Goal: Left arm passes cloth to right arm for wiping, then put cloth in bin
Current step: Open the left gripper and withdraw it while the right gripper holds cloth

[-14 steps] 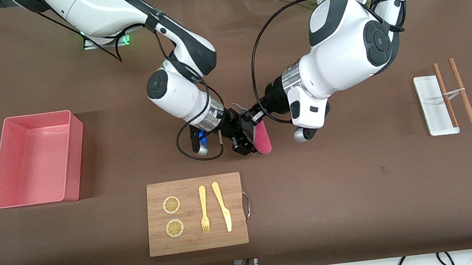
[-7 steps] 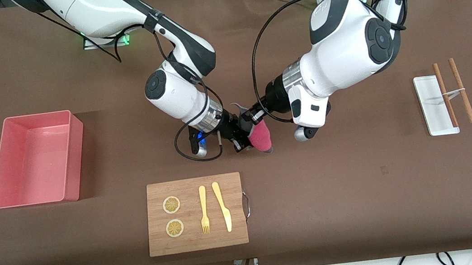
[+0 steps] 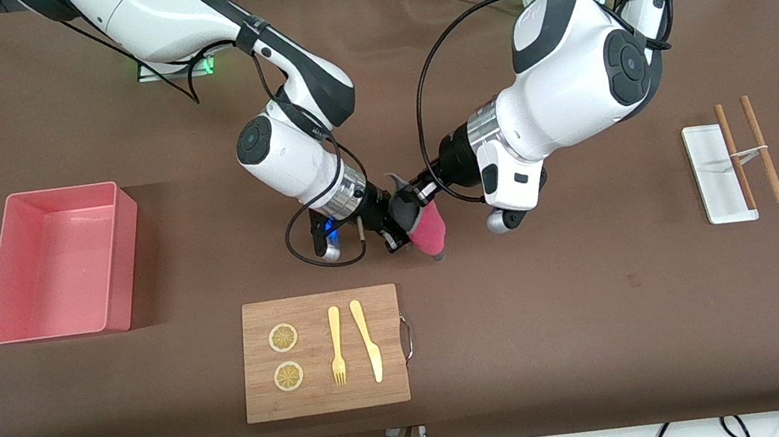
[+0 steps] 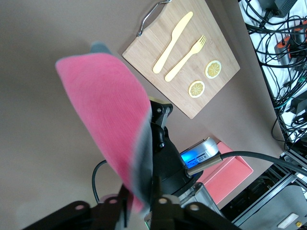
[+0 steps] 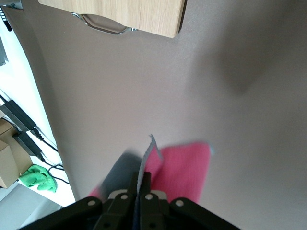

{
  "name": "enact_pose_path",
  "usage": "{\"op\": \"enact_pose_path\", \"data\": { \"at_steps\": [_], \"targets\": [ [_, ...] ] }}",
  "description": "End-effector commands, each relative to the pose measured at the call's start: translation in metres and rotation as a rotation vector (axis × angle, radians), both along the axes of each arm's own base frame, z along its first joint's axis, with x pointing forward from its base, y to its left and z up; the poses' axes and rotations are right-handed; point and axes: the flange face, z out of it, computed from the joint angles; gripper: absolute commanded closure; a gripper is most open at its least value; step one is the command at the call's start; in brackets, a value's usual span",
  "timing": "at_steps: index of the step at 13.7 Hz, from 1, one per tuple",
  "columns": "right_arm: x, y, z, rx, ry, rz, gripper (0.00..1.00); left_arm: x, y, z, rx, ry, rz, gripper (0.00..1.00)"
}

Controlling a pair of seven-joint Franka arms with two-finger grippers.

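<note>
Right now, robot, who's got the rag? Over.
Right gripper shut on the cloth above the table, left gripper opening. Handover midway. Bin waiting, nothing blocking.

A brown-covered table (image 3: 601, 341) carries a few things set well apart. Toward the right arm's end sits a pink bin (image 3: 118, 314), open at the top. Nearer the front camera, about mid-table, lies a wooden cutting board (image 3: 397, 390) with a metal handle. Toward the left arm's end lies a white rectangular tray (image 3: 713, 187), with two brown sticks (image 3: 765, 154) resting partly on it and partly on the table.
</note>
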Motion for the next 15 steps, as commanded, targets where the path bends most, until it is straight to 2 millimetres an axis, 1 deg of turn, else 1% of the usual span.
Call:
{"op": "enact_pose_path", "data": {
  "at_steps": [1,2,3,5,7,8,9,10,11,12,13,15],
  "targets": [
    [0.005,-0.002,0.006,0.014,-0.015,0.002,1.0,0.0,0.013,0.02,-0.005,-0.021,0.014,0.0],
    [0.004,-0.001,0.008,0.014,-0.014,0.005,1.0,0.001,0.019,0.025,-0.006,-0.028,0.021,0.0],
    [0.004,-0.001,0.008,0.012,-0.01,0.007,1.0,0.004,0.03,0.028,0.0,-0.025,0.03,0.0],
    [-0.006,0.006,0.002,-0.008,0.019,0.045,1.0,0.014,0.063,0.037,0.038,-0.03,0.042,0.0],
    [-0.015,0.007,-0.011,-0.076,0.072,0.15,1.0,0.016,0.082,0.045,0.051,-0.038,0.032,0.0],
    [-0.022,0.007,-0.012,-0.109,0.104,0.206,1.0,0.017,0.092,0.046,0.057,-0.038,0.015,0.0],
    [-0.025,0.004,-0.012,-0.142,0.132,0.257,1.0,0.019,0.106,0.048,0.063,-0.038,-0.003,0.0],
    [-0.027,-0.003,-0.015,-0.177,0.164,0.323,1.0,0.021,0.121,0.047,0.068,-0.04,-0.027,0.0],
    [-0.034,-0.007,-0.017,-0.209,0.196,0.4,1.0,0.024,0.141,0.045,0.084,-0.04,-0.059,0.0],
    [-0.039,-0.012,-0.025,-0.245,0.233,0.472,1.0,0.025,0.158,0.048,0.109,-0.053,-0.097,0.0],
    [-0.045,-0.018,-0.037,-0.285,0.26,0.531,1.0,0.024,0.172,0.049,0.138,-0.073,-0.149,0.0],
    [-0.055,-0.033,-0.061,-0.381,0.295,0.592,1.0,0.021,0.2,0.046,0.196,-0.088,-0.263,0.0]
  ]
}}
